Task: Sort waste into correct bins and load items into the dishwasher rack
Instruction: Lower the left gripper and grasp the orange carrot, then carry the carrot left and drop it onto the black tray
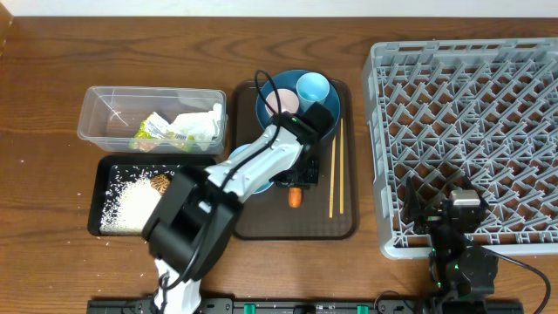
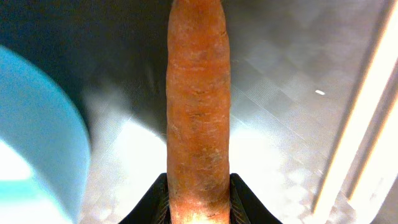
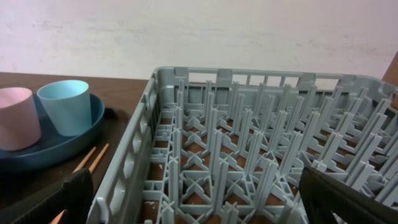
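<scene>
The left gripper (image 2: 199,190) is shown closed narrowly on the thick end of a carrot (image 2: 199,93), with a black finger pressed to each side. Whether the carrot is lifted or resting on the surface cannot be told. The carrot is orange and tapered, its dull skin crossed by fine rings. It is gripped at one end along its length, probably so that it can be carried off as waste.

Beneath it lies a brown tray (image 1: 253,222), glossy with a fine woven-looking pattern. A smooth light-blue bowl (image 2: 37,143) sits just beside the carrot, and thin wooden chopsticks (image 1: 336,166) are laid parallel on its other side. At the tray's far end, a round dark-blue plate (image 1: 264,109) carries a light-blue cup (image 1: 312,87) and a pink cup (image 1: 286,98), both upright.

Left of the tray, crumpled wrappers (image 1: 174,129) are gathered in a clear tub (image 1: 87,113). White crumbs (image 1: 126,205) and a brown lump (image 1: 159,183) lie in a black tray (image 1: 94,209), so the carrot is judged to belong there.

The right gripper (image 3: 196,190) is spread wide and holds nothing. It is parked at the near edge of the grey lattice rack (image 1: 375,139), into which nothing is seen loaded.
</scene>
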### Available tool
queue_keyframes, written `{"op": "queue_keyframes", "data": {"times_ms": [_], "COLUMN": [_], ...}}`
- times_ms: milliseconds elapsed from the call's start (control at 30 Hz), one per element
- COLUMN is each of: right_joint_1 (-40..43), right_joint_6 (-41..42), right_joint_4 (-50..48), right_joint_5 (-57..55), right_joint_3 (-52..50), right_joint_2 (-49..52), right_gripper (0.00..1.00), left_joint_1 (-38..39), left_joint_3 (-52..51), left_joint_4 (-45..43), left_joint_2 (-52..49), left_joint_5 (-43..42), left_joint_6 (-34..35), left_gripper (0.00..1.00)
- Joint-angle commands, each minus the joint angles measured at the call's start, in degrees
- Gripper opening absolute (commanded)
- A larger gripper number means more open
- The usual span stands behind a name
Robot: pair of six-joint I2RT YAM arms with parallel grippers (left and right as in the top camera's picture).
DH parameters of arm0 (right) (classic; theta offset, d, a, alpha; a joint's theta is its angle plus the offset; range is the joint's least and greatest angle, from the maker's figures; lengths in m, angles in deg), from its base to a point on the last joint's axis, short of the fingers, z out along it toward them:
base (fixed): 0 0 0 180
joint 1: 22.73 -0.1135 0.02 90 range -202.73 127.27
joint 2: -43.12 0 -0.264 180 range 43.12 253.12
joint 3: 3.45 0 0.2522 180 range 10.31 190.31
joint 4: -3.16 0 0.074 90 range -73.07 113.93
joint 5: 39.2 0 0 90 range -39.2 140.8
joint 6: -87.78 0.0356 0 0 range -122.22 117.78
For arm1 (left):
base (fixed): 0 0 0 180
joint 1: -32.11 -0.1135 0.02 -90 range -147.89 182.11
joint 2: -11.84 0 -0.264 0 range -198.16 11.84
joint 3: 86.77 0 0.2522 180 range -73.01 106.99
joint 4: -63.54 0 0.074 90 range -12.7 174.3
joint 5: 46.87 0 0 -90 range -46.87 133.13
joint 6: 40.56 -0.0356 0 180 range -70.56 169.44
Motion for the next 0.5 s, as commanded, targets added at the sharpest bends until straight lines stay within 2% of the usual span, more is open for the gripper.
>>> {"op": "queue_keyframes", "data": {"times_ms": [0,167,233,267,300,467], "right_joint_1": [0.4,0.4,0.4,0.4,0.4,0.4], "right_joint_6": [-0.5,-0.5,-0.5,-0.5,-0.5,-0.5], "right_joint_4": [0.2,0.2,0.2,0.2,0.2,0.2], "right_joint_5": [0.3,0.3,0.3,0.3,0.3,0.3], "right_joint_3": [-0.1,-0.1,-0.1,-0.1,-0.1,-0.1], "right_joint_2": [-0.2,-0.2,-0.2,-0.2,-0.2,-0.2], "right_gripper": [0.99,0.99,0.99,0.99,0.99,0.99], "left_joint_1": [-0.5,-1.4,-3.0,-4.0,-5.4,-13.8], "left_joint_3": [1.6,1.6,1.6,1.6,1.6,1.6], "left_joint_4": [0.9,2.7,3.9,4.7,5.4,8.9], "left_joint_2": [4.9,10.0,12.3,13.4,14.5,19.4], "left_joint_5": [-0.3,-0.3,-0.3,-0.3,-0.3,-0.2], "left_joint_6": [-0.4,-1.3,-1.4,-1.4,-1.4,-1.9], "left_gripper": [0.24,0.24,0.19,0.13,0.13,0.13]}}
